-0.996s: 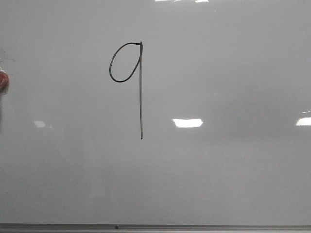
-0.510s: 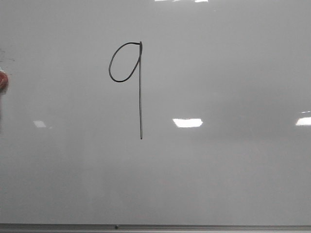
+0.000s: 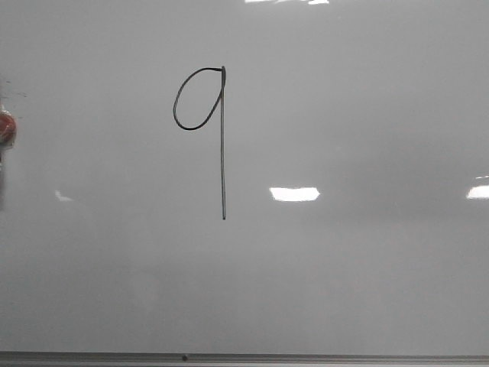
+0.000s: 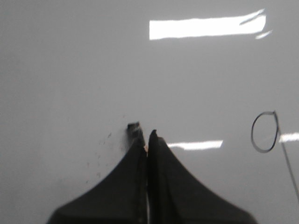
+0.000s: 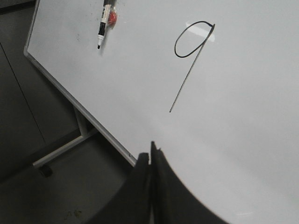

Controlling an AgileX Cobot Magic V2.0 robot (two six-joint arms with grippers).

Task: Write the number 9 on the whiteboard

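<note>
The whiteboard point(image 3: 367, 267) fills the front view. The number 9 point(image 3: 222, 138) is drawn in thin black line left of centre, an oval loop joined to a long straight stem. It also shows in the left wrist view point(image 4: 264, 151) and the right wrist view point(image 5: 191, 69). My left gripper point(image 4: 145, 135) is shut, with a dark marker tip point(image 4: 134, 129) sticking out past its fingertips, close to the board and left of the 9. The marker point(image 5: 102, 23) shows white with a black tip. My right gripper point(image 5: 152, 151) is shut and empty, off the board's lower edge.
A red thing point(image 3: 4, 130) sits at the front view's left edge, and beside the marker in the right wrist view point(image 5: 112, 17). A grey metal strip point(image 3: 306, 357) runs along the board's bottom. The board's stand leg point(image 5: 60, 149) rests on a dark floor.
The 9 is unchanged. The red thing at the left edge has barely shifted.
</note>
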